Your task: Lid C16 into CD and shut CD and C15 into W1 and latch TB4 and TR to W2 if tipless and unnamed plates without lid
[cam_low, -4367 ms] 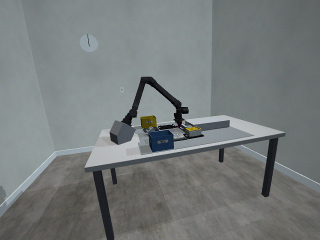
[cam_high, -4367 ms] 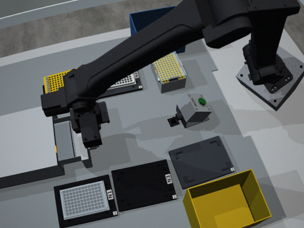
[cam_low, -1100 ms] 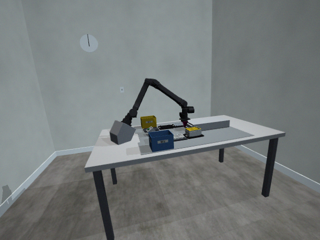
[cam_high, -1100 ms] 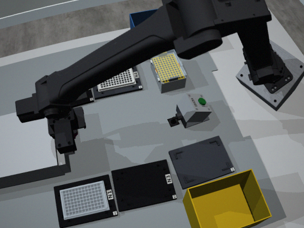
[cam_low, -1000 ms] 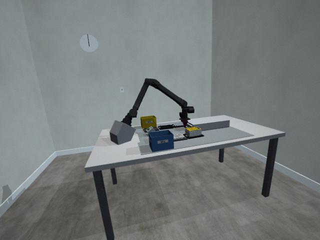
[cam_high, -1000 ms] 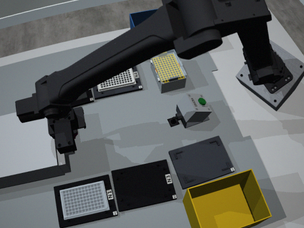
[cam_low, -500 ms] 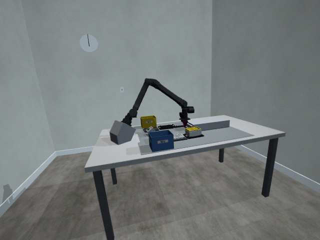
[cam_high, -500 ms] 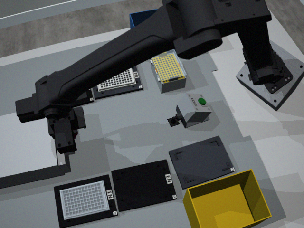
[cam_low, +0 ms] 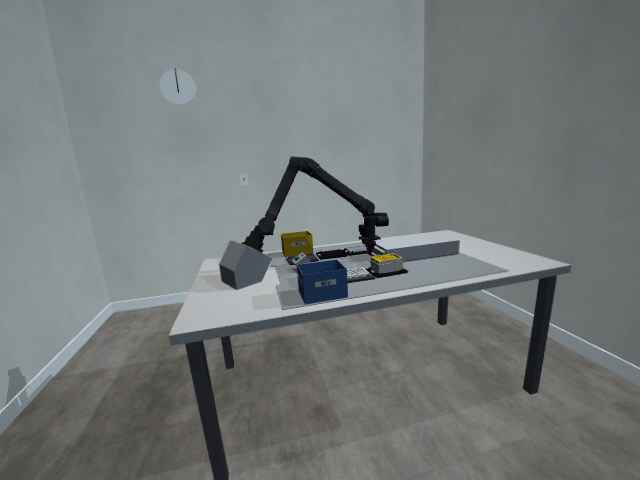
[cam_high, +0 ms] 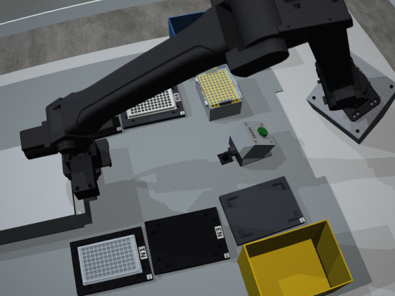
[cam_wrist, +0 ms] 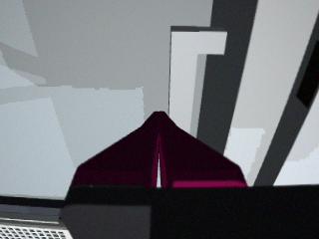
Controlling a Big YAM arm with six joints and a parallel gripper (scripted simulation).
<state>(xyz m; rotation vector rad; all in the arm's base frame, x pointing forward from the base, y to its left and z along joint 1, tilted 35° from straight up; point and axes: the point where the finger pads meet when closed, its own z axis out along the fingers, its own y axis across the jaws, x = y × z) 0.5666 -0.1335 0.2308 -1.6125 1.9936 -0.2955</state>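
Note:
My gripper is shut on nothing, its magenta fingers together. It hangs at the front corner of the cooler CD, by its dark front. The clear plate lies without a lid on nest N1. Nest N3 and the lid park are bare. No black plate or lid is in view. The tip box TB4 stands behind the green key DONE. The tip rack TR is hidden by my arm in the top view.
The yellow bin W1 stands right of N3. The blue bin W2 stands at the far edge. A white plate lies on a nest beside TB4. The arm's base is at the right.

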